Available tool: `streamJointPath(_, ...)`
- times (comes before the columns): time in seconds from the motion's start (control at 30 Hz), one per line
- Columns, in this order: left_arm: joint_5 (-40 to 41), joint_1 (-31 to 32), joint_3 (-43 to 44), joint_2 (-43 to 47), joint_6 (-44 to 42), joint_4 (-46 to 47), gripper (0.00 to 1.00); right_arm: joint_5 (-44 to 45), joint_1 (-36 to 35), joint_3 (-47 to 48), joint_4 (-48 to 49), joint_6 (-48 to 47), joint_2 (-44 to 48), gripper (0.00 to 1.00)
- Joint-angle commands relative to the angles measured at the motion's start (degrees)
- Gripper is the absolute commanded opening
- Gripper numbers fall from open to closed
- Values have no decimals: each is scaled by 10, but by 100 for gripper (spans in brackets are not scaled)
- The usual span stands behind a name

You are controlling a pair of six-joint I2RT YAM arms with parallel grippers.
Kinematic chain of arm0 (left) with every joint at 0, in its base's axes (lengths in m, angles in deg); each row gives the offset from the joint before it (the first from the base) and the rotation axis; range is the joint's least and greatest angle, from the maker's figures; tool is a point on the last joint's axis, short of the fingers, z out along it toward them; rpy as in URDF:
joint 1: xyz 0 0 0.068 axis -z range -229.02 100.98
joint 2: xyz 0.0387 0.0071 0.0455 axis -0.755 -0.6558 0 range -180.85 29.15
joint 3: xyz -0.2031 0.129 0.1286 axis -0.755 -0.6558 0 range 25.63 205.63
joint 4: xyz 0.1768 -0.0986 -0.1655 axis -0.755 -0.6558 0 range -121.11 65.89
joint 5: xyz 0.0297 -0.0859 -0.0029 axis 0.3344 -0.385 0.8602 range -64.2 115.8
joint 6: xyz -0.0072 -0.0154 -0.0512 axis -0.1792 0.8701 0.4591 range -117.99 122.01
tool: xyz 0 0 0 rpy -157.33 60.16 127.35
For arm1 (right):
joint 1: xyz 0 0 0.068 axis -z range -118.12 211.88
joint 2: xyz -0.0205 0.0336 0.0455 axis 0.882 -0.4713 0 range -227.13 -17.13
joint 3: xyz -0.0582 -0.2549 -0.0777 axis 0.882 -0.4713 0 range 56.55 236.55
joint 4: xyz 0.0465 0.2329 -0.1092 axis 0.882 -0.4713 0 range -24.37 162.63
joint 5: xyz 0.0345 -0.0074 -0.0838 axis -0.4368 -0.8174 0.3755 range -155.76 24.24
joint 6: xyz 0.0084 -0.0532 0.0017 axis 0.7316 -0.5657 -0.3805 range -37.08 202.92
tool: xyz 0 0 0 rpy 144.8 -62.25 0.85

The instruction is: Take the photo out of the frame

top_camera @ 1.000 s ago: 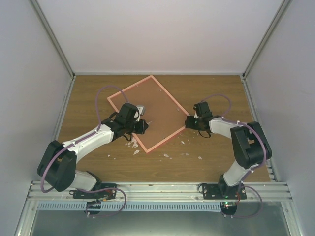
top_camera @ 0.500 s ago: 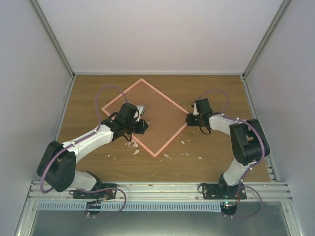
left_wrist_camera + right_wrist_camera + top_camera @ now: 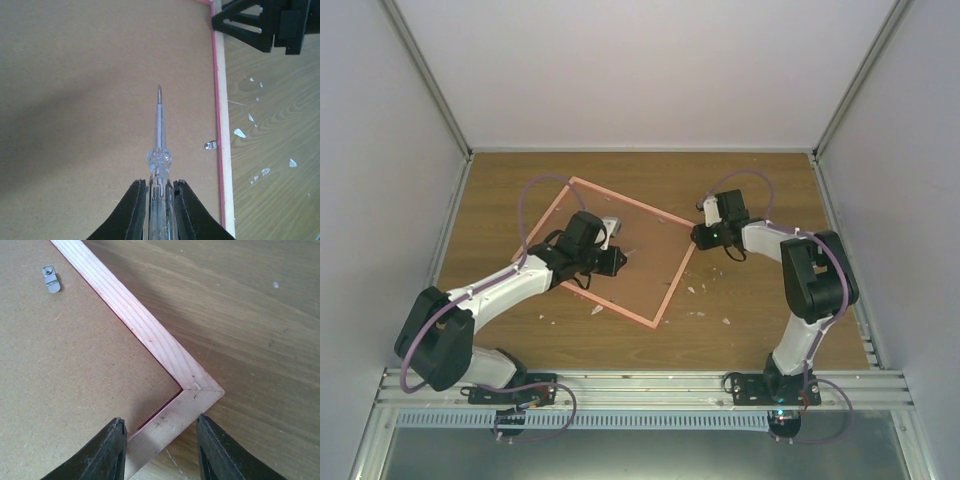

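Note:
The frame (image 3: 632,201) lies face down on the table, showing its brown backing board (image 3: 645,255) and pale pink rim. The photo is hidden under the board. My left gripper (image 3: 617,262) is over the board, shut on a clear-handled screwdriver (image 3: 159,150) whose tip points across the backing; its fingers (image 3: 135,210) clamp the handle. My right gripper (image 3: 698,236) is at the frame's right corner (image 3: 200,387). Its open fingers (image 3: 112,450) straddle the rim, one over the board and one over the table.
A small metal clip (image 3: 211,145) sits on the board by the rim, and another (image 3: 51,280) shows in the right wrist view. White scraps (image 3: 692,290) litter the table near the frame's near edge. Enclosure walls stand left, right and behind.
The frame has turned counter-clockwise on the table. Its right corner moved away from the arm bases together with my right gripper. The left gripper has stayed nearly in place with the screwdriver.

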Motion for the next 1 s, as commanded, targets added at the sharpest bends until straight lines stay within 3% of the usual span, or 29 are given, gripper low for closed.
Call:
streamJointPath(0.0, -16, 15, 5, 2, -14, 34, 0, -41, 3, 20, 20, -64, -13, 38)
streamJointPath(0.23, -23, 36, 15, -10, -13, 40, 0, -31, 3, 74, -3, -86, -48, 41)
streamJointPath(0.5, 32, 35, 14, 17, -2, 27, 0, 27, -10, 53, -60, 106, 28, 58)
streamJointPath(0.7, 38, 31, 12, 18, 7, 32, 0, 61, -69, -15, -48, 229, 82, 72)
streamJointPath(0.97, 40, 31, -5, 30, 11, 33, 0, 84, -112, -66, -14, 287, 66, 70)
